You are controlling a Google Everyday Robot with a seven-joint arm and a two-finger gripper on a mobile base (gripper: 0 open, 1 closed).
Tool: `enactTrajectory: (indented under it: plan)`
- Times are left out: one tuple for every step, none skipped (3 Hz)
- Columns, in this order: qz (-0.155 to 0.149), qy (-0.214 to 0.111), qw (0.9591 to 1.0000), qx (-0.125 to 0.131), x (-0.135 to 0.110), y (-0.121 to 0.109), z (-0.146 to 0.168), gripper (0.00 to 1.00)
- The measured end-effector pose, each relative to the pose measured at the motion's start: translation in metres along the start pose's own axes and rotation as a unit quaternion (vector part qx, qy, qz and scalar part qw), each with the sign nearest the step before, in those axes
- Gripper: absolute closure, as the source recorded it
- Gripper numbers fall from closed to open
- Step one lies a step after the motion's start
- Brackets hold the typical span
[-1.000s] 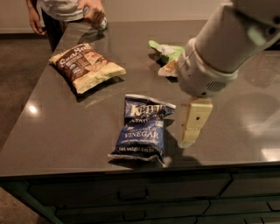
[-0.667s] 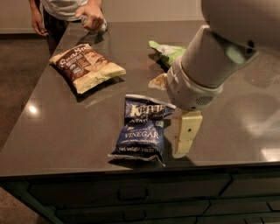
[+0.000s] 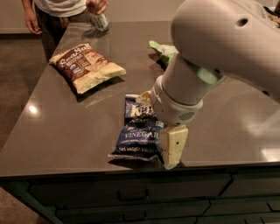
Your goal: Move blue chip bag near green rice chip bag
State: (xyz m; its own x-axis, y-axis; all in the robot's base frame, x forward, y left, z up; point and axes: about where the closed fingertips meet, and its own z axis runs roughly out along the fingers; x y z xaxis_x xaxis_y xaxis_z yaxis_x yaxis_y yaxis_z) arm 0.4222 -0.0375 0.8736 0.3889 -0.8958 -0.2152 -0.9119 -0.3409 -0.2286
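Observation:
The blue chip bag [image 3: 139, 136] lies flat near the counter's front edge, its "Vinegar" lettering facing up. My gripper [image 3: 160, 123] hangs over the bag's right side and is open. One cream finger [image 3: 174, 147] points down at the bag's right edge, and the other fingertip [image 3: 144, 97] shows near the bag's top. My arm hides the bag's upper right part. The green rice chip bag [image 3: 163, 49] lies further back on the counter, apart from the blue bag and partly hidden behind my arm.
A larger brown-and-tan chip bag [image 3: 85, 65] lies at the back left of the grey counter [image 3: 65, 131]. A person [image 3: 61, 13] stands at the far left corner holding a can [image 3: 101, 20]. The counter's front edge runs just below the blue bag.
My arm has swung left and lower, from beside the blue bag to over its right side. The bags have not moved.

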Motion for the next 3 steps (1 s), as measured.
enactTrajectory:
  plan:
    - [-0.022,0.010,0.9997,-0.004,-0.0063,-0.0004,0.0166,0.00]
    - [-0.020,0.017,0.9996,-0.011,-0.0046,-0.0046,0.0217,0.17]
    - [-0.007,0.022,0.9997,-0.005,-0.0007,-0.0103,0.0177,0.41]
